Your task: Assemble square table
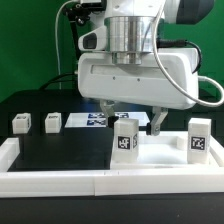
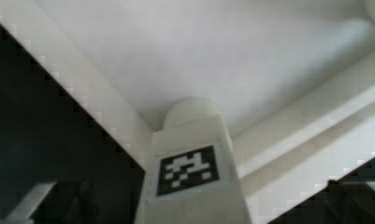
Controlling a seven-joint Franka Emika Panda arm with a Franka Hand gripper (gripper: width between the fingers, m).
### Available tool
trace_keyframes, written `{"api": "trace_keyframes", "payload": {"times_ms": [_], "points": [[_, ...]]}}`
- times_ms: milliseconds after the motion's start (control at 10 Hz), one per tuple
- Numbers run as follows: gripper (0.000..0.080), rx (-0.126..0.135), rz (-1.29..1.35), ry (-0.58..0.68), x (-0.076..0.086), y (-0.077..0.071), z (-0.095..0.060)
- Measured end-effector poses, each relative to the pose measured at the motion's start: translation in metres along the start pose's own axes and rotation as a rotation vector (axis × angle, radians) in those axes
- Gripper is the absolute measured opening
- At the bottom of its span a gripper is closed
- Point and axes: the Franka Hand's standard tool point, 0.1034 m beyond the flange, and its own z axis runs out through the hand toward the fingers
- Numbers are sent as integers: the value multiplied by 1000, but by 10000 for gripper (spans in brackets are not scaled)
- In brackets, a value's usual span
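Wrist view: the gripper [image 2: 193, 200] is spread wide. Its fingers [image 2: 38, 200] flank an upright tagged leg [image 2: 193, 140] with a gap on each side, so it holds nothing. That leg stands on the square table slab [image 1: 170, 155], at its near corner toward the exterior view's left. A second leg [image 1: 198, 139] stands at the right, and the loose leg blocks [image 1: 51, 122] sit well apart at the left. Whether the flanked leg is fully seated cannot be told. If it is loose, a finger brushing it during a crooked retreat could tilt or topple it.

Two tagged legs [image 1: 125, 136] stand upright on white slab [image 1: 160, 152]
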Motion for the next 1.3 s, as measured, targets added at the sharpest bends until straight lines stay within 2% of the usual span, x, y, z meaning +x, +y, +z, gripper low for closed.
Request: {"api": "trace_keyframes", "payload": {"times_ms": [400,800,900,1100,1300], "points": [[648,10,0,-8,-13,-6,-9],[648,7,-12,-9,-13,-5,-7],[648,10,55,-1,-14,-6,-8],[648,8,206,7,-29,0,-10],[648,20,376,0,-46,2,-5]]}}
